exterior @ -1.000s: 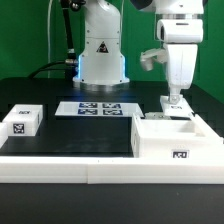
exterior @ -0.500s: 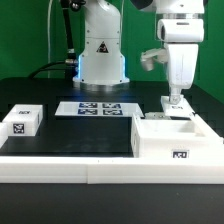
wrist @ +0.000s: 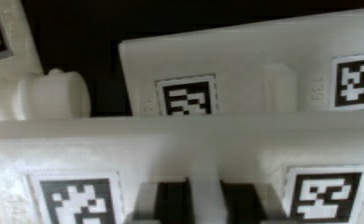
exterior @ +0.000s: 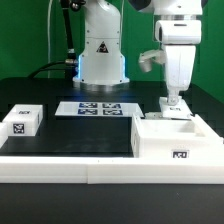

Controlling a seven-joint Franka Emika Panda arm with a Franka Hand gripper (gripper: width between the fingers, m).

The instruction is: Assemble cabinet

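Black worktop fills the scene, edged at the front by a white ledge. Nearest, at the exterior view's right, the cabinet sits open-topped, with a marker tag on its front wall. A small white tagged block lies at the exterior view's left, well apart from it. Over the cabinet's back edge the tool hangs pointing down, low against the white plastic. I cannot tell whether its fingers are parted or pinched. Farther back lies the marker board, then the arm's white base. The wrist view shows tagged cabinet walls close up.
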